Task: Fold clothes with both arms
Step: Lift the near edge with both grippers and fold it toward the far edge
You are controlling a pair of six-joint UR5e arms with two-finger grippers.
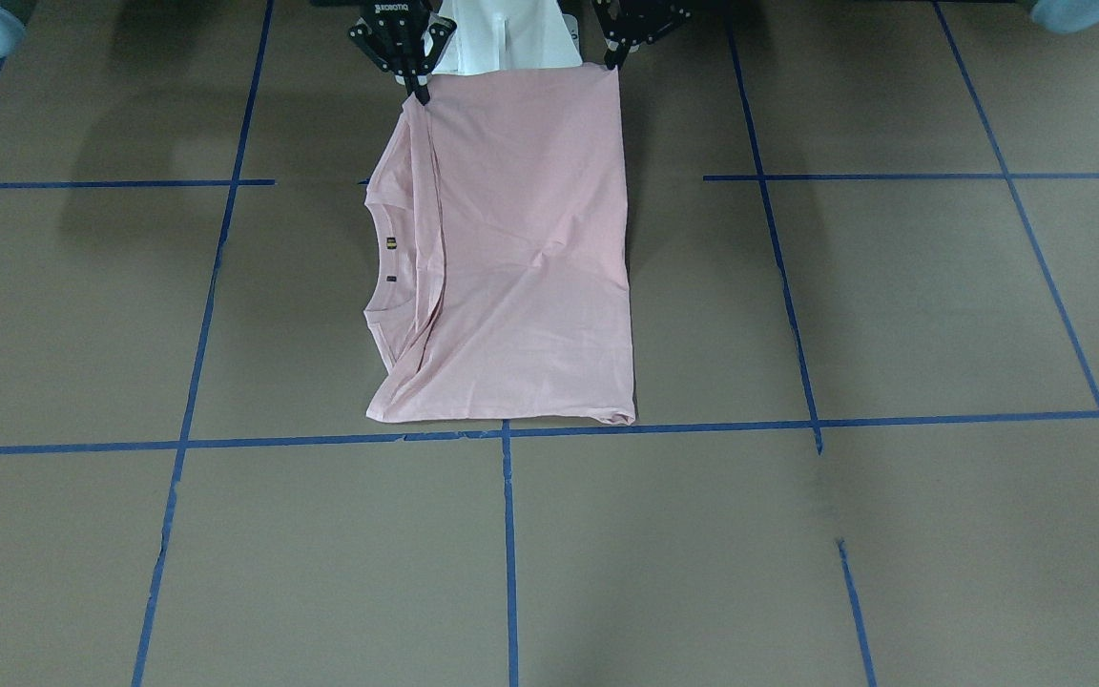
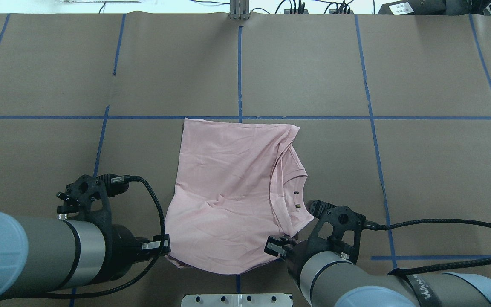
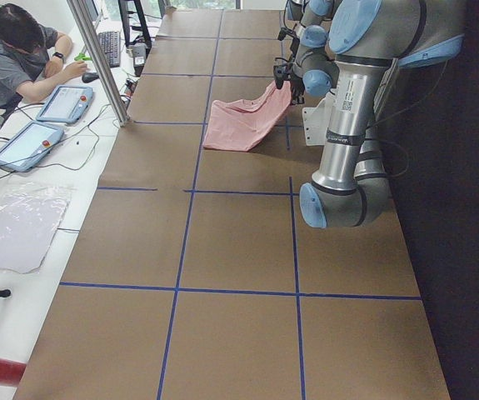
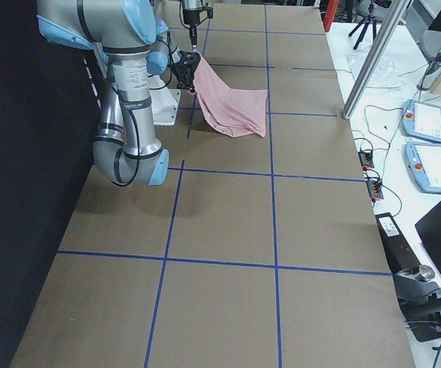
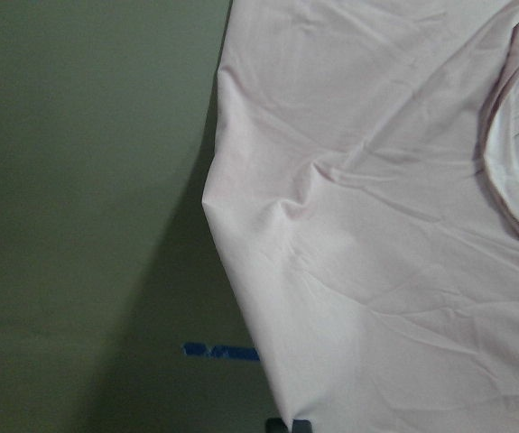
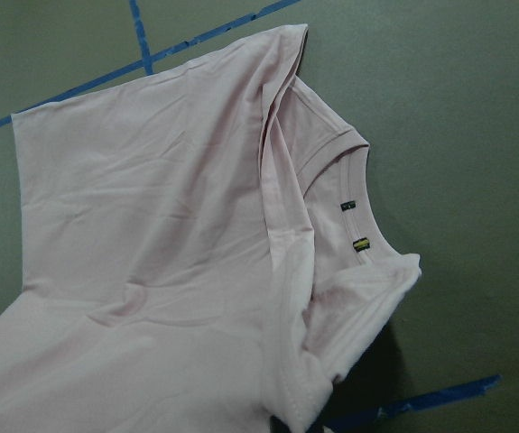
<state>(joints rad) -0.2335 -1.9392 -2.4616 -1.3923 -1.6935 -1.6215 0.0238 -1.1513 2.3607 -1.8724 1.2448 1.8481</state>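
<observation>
1. Evidently caught mid-fold, with the T-shirt (image 1: 521, 258) pinched at its two near corners: one by the left hand (image 1: 618, 59), the other by the right hand (image 1: 419, 91), fingertips of each pressed together on cloth.
2. Found at the middle of the desk (image 1: 893, 315), close in front of the robot. Near edge raised off the brown paper, far edge flat and just beside a blue tape line (image 1: 664, 426), neck opening (image 6: 331, 153) toward the robot's right.
3. Looks already narrowed once, judging by the layers doubled along the neck side. Plain pink uppermost, no print showing.
4. Probably next: carrying both corners away from the robot, level and together, laying the near edge down on the far edge, then letting go.
5. Calls for a matched pace in both hands — otherwise a skewed edge or a dragged under-layer. Slack cloth between the two grips likely to sag and bunch unless kept lightly taut.
6. Legible: "ROBOTIQ" lettering (image 1: 392, 9) in white on the body of the right hand, in the front-facing view.
7. Not legible: two small neck tags (image 6: 360, 244) inside the collar, one dark and one with yellow — too small to read. Also white letters on a black strap (image 2: 416, 285) around the right arm, cut short by the angle.
</observation>
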